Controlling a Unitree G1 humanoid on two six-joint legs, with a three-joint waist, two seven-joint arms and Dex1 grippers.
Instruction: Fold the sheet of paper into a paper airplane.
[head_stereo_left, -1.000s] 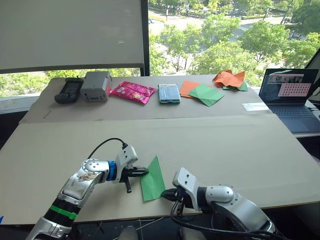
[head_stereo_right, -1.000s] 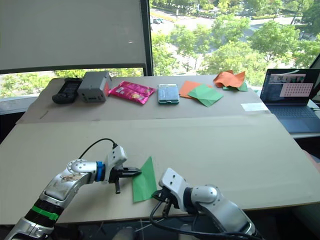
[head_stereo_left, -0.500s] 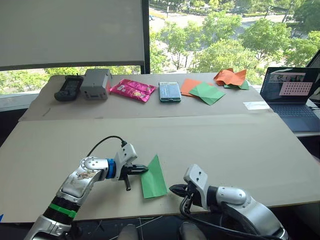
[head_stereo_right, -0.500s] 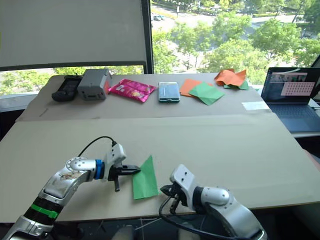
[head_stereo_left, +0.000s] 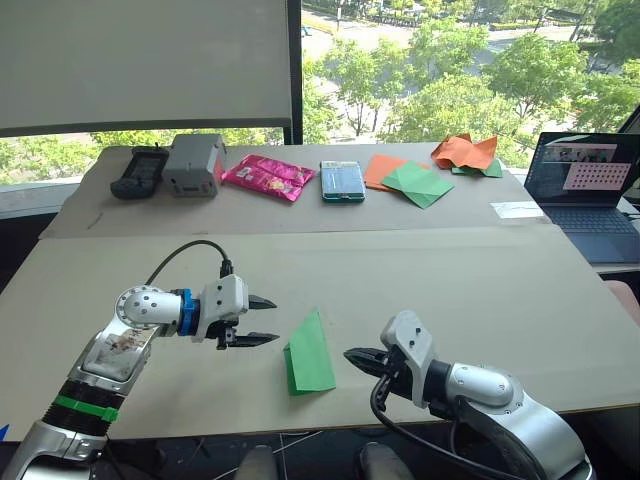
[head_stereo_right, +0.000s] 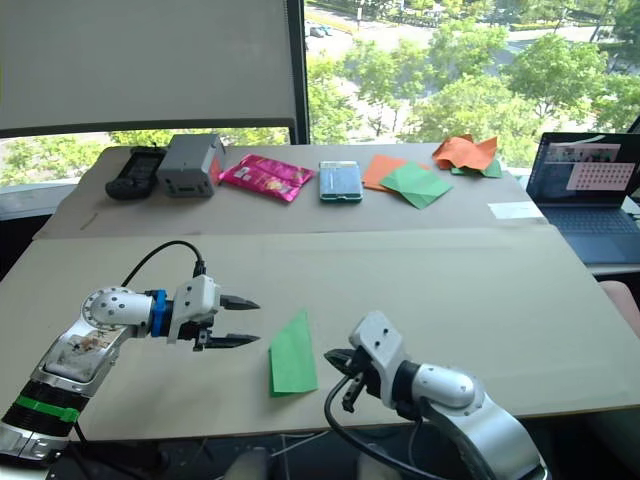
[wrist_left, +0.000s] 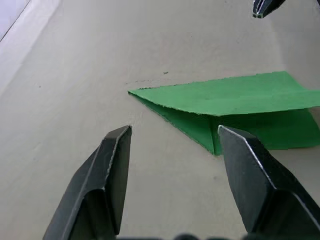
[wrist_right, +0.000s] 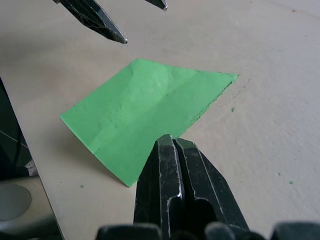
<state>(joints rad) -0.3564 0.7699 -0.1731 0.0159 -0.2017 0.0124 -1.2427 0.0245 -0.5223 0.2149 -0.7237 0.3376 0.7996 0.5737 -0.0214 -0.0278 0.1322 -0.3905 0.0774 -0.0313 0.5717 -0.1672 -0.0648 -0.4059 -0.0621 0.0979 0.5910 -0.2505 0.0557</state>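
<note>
The sheet of paper (head_stereo_left: 308, 355) is bright green and folded to a narrow pointed shape. It lies partly unfolded on the near table with its point facing away from me, and nothing holds it. My left gripper (head_stereo_left: 277, 320) hovers just to its left, open, with the fingertips aimed at the paper (wrist_left: 235, 105) and a small gap between them. On the other side, my right gripper (head_stereo_left: 348, 353) is shut and empty, its tip a short way from the paper's right edge (wrist_right: 145, 110).
On the far table stand a black remote (head_stereo_left: 138, 172), a grey box (head_stereo_left: 193, 165), a pink packet (head_stereo_left: 267, 177), a teal case (head_stereo_left: 342, 181), flat orange and green sheets (head_stereo_left: 410, 180) and crumpled orange paper (head_stereo_left: 463, 152). A laptop (head_stereo_left: 585, 185) sits at the right. The table's front edge runs just below the paper.
My left gripper has let go of the paper's left edge, opened and drawn back to the left. The right gripper has backed off to the right. The paper stays put.
</note>
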